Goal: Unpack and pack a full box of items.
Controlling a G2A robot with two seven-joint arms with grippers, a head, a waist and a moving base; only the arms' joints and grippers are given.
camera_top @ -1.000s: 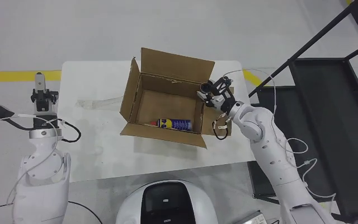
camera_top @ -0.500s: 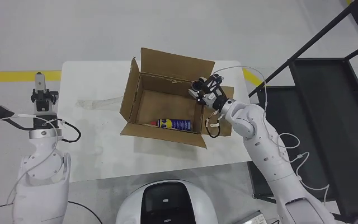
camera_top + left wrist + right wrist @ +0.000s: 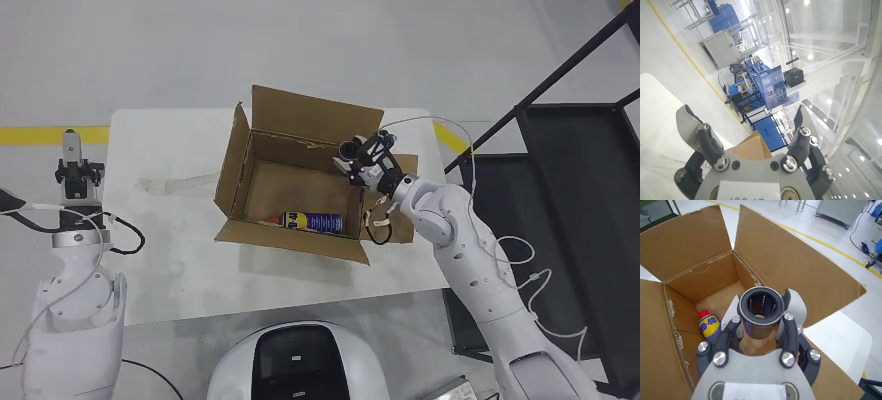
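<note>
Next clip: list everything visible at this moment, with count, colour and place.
Cardboard box: one, brown, flaps open, mid-table.
Spray can: one, blue and yellow with a red cap, lying on the box floor by the near wall.
Cylinder: one, black, hollow, held above the box's right side.
Table: one, white, under the box.
Rack: one, black, right of the table.
Floor line: one, yellow, either side of the table.
Left tool: one, grey and black, open, off the table's left edge.
Right tool: one, grey and black, shut on the cylinder.
</note>
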